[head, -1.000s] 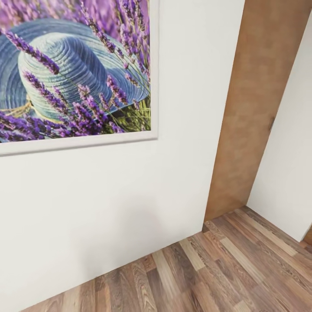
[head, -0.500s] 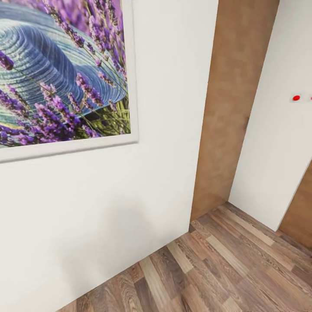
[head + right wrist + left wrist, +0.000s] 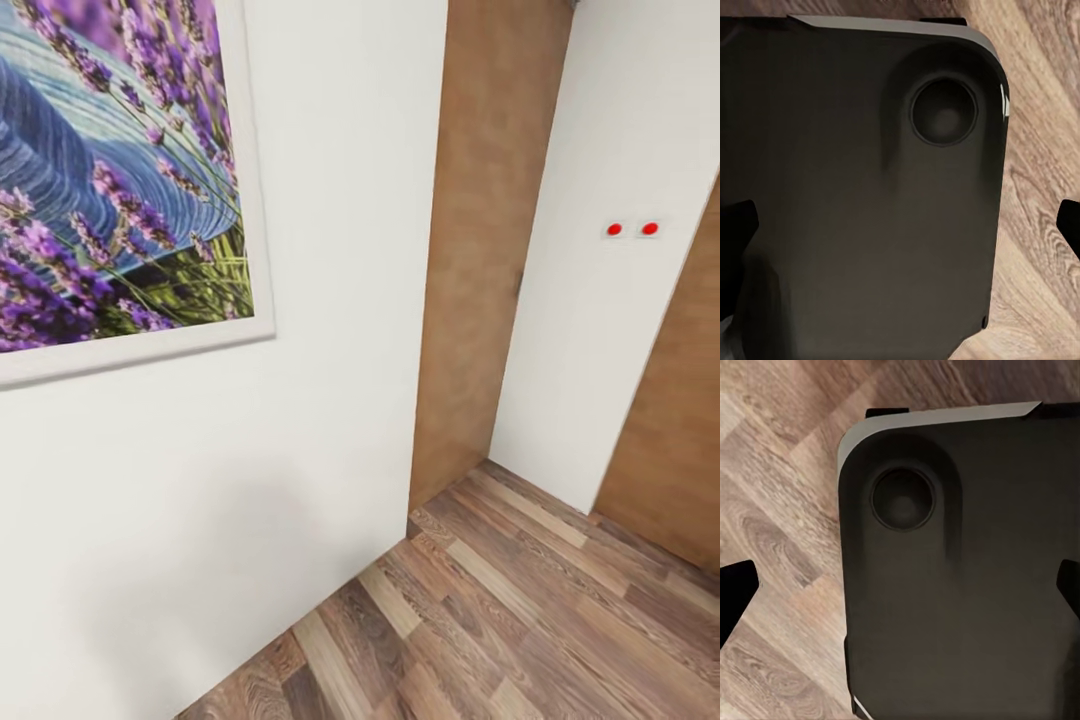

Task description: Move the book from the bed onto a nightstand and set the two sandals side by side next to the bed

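Both pincers stand spread, empty, their dark fingertips at the frame edges: the left pincer [image 3: 900, 592] and the right pincer [image 3: 900, 225] each hang above the robot's matte black, round-cornered base [image 3: 967, 585] with a circular recess, over wood-plank floor [image 3: 520, 620]. Ahead, a smooth white wall [image 3: 330, 300] carries a white-framed lavender-and-hat picture [image 3: 110, 180]; two red dots [image 3: 632, 229] mark a farther wall.

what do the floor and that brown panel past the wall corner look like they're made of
Floor: wood planks or laminate, judging by streaky grain and mixed brown boards, with a low sheen. Brown panel: looks like smooth matte wood or veneer, evenly mottled with no plank seams.
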Motion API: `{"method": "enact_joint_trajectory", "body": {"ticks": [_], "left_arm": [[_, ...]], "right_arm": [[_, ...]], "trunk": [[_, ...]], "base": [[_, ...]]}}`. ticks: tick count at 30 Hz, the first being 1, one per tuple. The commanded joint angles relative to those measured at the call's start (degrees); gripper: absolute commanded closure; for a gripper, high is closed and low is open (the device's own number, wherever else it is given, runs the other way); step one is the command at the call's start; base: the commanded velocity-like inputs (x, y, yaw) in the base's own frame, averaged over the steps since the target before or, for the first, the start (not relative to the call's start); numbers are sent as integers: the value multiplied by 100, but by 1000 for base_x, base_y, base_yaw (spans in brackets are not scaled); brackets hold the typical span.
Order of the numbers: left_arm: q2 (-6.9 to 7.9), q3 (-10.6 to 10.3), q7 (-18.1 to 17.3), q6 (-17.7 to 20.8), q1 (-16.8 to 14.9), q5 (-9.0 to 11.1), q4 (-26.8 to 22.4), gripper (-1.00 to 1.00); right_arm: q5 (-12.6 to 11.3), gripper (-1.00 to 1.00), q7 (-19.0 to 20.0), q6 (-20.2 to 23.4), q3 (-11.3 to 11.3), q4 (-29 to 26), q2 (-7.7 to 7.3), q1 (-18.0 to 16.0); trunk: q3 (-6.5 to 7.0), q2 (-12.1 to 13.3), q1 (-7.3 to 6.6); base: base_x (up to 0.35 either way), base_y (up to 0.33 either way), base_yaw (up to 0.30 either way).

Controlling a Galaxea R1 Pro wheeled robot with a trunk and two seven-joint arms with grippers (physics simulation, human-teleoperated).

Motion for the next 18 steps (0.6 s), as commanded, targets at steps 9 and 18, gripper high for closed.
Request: {"method": "enact_joint_trajectory", "body": {"ticks": [9,18], "left_arm": [[1,-7,-1,-19,-3,-5,4,-100],[0,-7,-1,-20,-3,-5,4,-100]], "right_arm": [[0,-100,2,-3,-1,-6,1,0],[-1,-100,2,-3,-1,-6,1,0]], "trunk": [[17,-3,1],[39,-3,1]], "base": [[99,103,-268],[95,112,-268]]}}
